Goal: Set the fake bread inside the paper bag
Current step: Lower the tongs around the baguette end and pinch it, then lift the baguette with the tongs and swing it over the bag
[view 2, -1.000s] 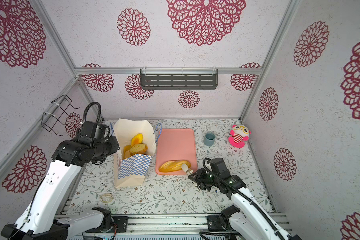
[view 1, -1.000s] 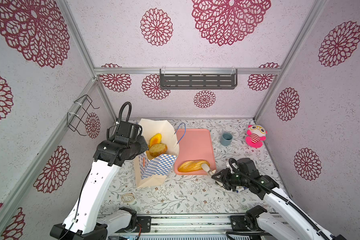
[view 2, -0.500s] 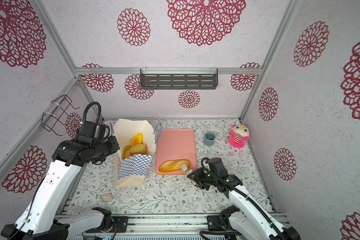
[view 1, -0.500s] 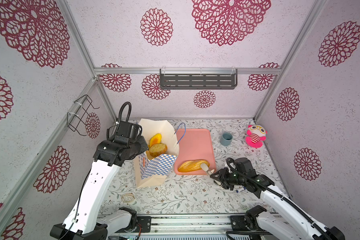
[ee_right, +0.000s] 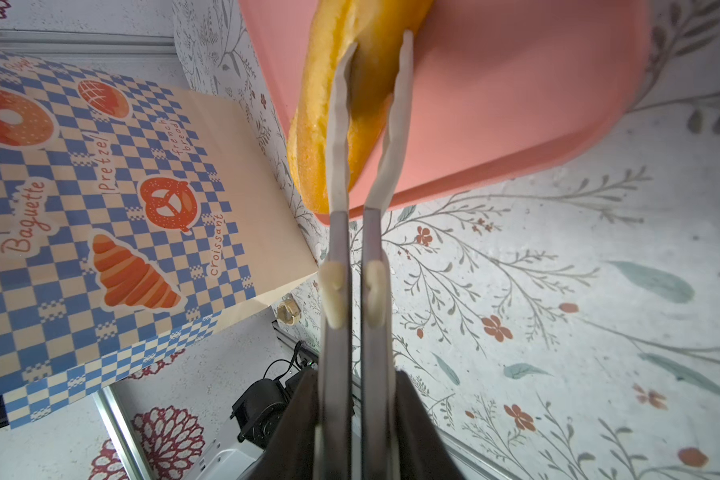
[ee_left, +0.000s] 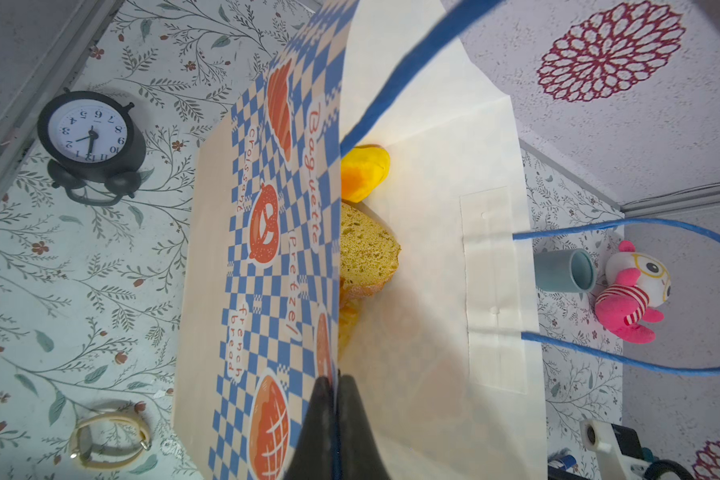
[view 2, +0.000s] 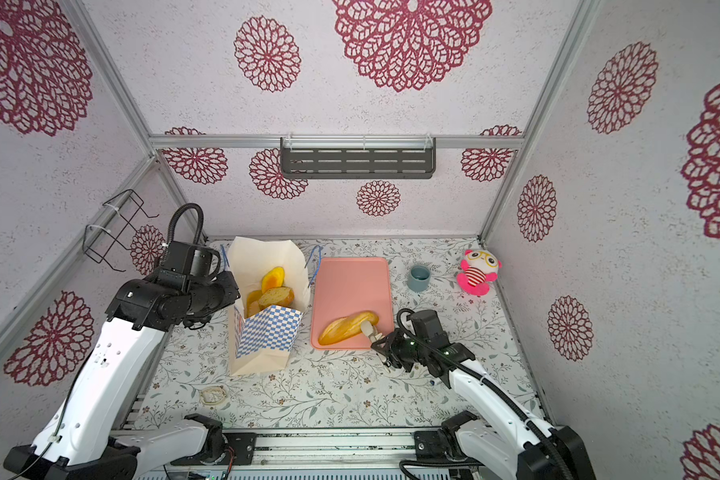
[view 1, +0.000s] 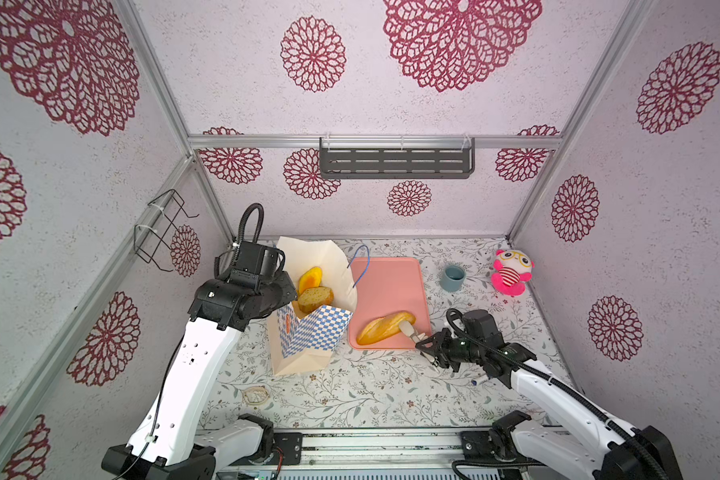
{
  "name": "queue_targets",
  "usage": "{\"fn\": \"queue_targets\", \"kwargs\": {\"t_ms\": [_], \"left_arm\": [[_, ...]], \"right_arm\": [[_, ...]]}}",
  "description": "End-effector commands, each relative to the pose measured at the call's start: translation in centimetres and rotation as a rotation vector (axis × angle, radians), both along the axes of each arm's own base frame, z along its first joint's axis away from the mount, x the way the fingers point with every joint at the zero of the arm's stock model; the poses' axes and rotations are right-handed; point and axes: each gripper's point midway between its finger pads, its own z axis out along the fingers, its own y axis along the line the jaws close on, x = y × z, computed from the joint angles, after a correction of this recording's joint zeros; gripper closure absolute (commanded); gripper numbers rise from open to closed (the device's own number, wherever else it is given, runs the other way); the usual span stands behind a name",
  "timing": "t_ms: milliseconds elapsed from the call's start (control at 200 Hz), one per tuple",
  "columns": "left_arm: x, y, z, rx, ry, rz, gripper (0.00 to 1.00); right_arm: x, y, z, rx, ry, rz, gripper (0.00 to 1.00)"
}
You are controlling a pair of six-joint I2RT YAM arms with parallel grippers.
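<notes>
Bag (view 1: 308,336) stands on the table (view 1: 371,386), mouth open, just left of the pink tray (view 1: 387,282). Inside it are a slice (view 1: 314,298) and a yellow piece (view 1: 310,279). More bread sits under them but is hard to make out. Last loaf (view 1: 385,328) lies on the tray's near end. Right jaws are nearly closed and pinch the loaf's right end, with the fingers (ee_right: 337,124) bowed around it. The loaf's far end is cut off in the right wrist view. Left jaws are fully closed on the bag's checkered rim. They are seen only in the left wrist view, since the wrist hides them in both top views.

Cup (view 1: 452,278) and plush (view 1: 512,272) sit at the back right, well apart from the loaf. Watch (view 1: 255,395) lies near the front, and the clock (ee_left: 88,137) is left of the bag. Nothing lies between loaf and bag.

Compared with a second ago, the right jaws have edged in and narrowed. Loaf has turned, its right end swung toward the back, and bag is all but unmoved.
</notes>
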Motion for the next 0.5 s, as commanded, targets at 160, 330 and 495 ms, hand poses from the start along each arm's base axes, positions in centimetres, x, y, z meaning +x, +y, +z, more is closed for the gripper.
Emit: {"fn": "queue_targets", "kwargs": {"t_ms": [160,330,495], "left_arm": [[1.1,0.3,1.3,-0.006,-0.061,0.013,1.00],[1.1,0.4,1.3,-0.005,-0.060,0.014,1.00],[1.3,0.4,1.3,-0.002,-0.061,0.013,1.00]], "right_arm": [[3.5,0.3,4.1,-0.002,-0.162,-0.012,1.00],[4.8,0.1,8.4,-0.045,-0.306,0.015,1.00],[5.4,-0.5,11.9,-0.107,-0.411,0.035,1.00]]}}
